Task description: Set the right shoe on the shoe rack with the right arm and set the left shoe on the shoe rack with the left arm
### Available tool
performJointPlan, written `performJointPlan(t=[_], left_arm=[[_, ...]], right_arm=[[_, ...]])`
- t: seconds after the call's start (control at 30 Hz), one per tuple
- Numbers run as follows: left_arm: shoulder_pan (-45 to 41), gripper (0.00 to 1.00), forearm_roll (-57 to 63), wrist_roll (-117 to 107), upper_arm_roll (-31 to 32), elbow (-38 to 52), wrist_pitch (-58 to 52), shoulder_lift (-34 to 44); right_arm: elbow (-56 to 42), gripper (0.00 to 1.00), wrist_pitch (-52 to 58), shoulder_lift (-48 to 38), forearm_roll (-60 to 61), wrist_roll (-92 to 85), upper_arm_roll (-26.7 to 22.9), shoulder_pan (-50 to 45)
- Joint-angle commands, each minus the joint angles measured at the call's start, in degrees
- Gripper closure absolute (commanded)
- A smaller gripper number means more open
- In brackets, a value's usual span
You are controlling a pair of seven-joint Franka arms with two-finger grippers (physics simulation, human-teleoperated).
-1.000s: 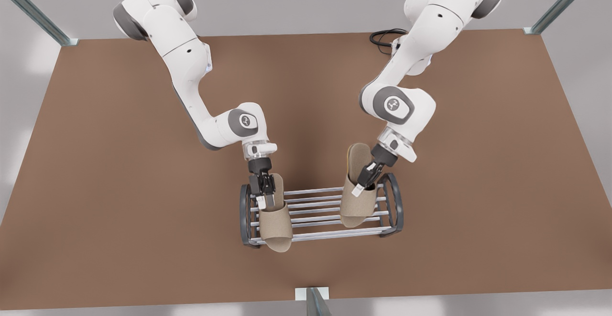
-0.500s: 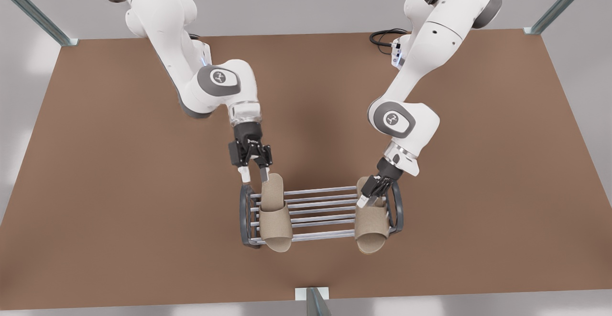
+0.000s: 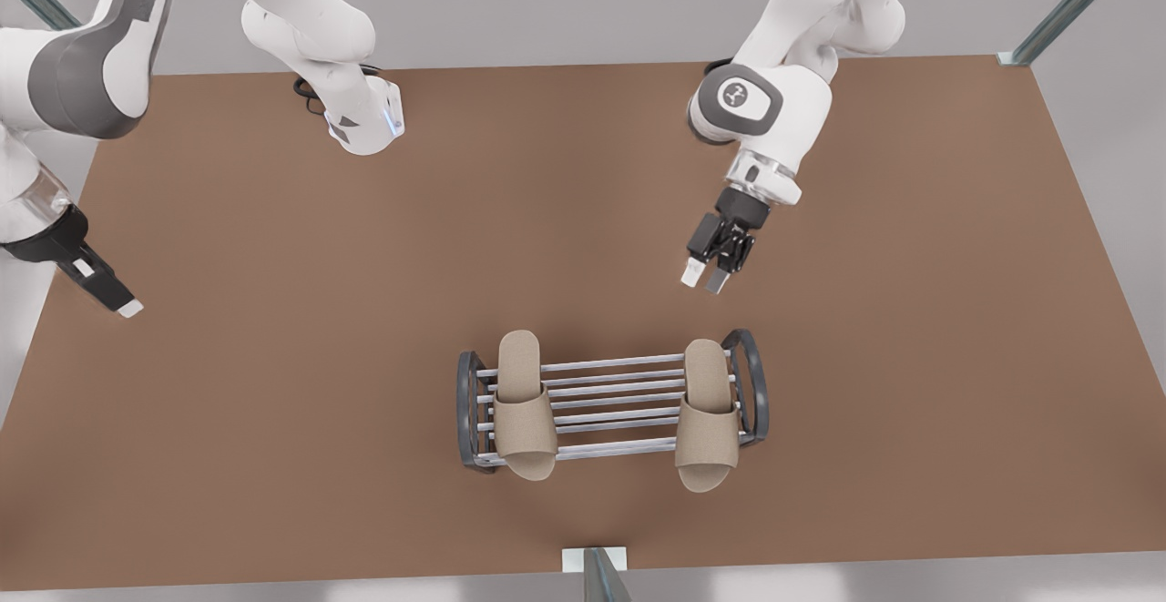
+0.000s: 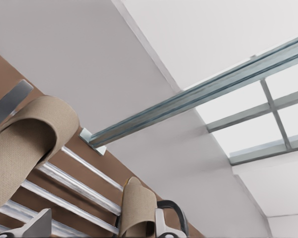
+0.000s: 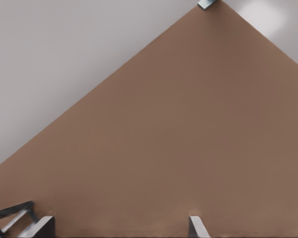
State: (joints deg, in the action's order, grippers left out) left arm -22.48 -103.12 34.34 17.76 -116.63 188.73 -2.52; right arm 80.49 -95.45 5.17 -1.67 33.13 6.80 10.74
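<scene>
The brown flat tabletop point(image 3: 273, 402) carries the low shoe rack of pale silver bars between dark grey arched end frames point(image 3: 610, 392), which stands near the table's front edge. Both shoes lie across its bars, so the placing looks done. What remains is risk. The rack is light-looking and free-standing, so a nudge on an end frame would probably shift it and both shoes with it. The beige open-toed right shoe point(image 3: 526, 411) lies at the end on the front view's left, and the matching left shoe point(image 3: 706, 420) at the end on the front view's right. Each toe juts past the front bar, and a jolt might tip either one forward onto the table. The likelier culprit is the left gripper point(image 3: 715, 276), which hangs above the table just behind the rack's end on the front view's right. A low sweep from there could clip that frame or the left shoe's heel. Its fingers point(image 4: 35, 225) are spread apart, holding and touching nothing. The right gripper point(image 3: 127, 308) is well away at the front view's left edge, where it poses little danger. Its fingers point(image 5: 42, 225) are spread wide and are also empty.
</scene>
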Motion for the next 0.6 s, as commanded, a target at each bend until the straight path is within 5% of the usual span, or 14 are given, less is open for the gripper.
performJointPlan(t=[0.0,0.17,0.27,0.3,0.33,0.37,0.57], left_arm=[[4.0,0.00,-2.1,19.6,-3.6,-4.1,-0.5,1.6],[4.1,0.00,13.1,24.6,-31.3,-7.6,-39.2,3.0],[4.2,0.00,60.7,-8.9,-42.5,6.5,-68.5,3.3],[5.8,0.00,75.3,-15.8,-43.6,13.4,-82.0,5.9],[7.3,0.00,94.5,-24.2,-37.2,25.8,-100.7,1.7],[7.5,0.00,100.0,-28.1,-31.0,26.1,-101.5,2.3],[12.3,0.00,111.6,-29.3,-27.1,30.1,-103.7,-4.7]], right_arm=[[1.0,0.00,12.0,-0.6,3.3,-37.7,0.1,-4.0],[0.5,0.00,12.7,0.5,2.8,-36.9,0.4,-4.8],[0.5,0.00,12.5,3.0,2.7,-37.0,0.6,-5.0],[0.3,0.00,12.0,4.4,2.1,-37.1,0.6,-4.9],[-0.9,0.00,12.5,4.8,0.8,-36.2,0.6,-4.8],[-0.9,0.00,12.7,4.6,0.9,-35.9,0.4,-4.5],[-2.5,0.00,12.6,4.9,1.2,-35.9,0.0,-4.1]])
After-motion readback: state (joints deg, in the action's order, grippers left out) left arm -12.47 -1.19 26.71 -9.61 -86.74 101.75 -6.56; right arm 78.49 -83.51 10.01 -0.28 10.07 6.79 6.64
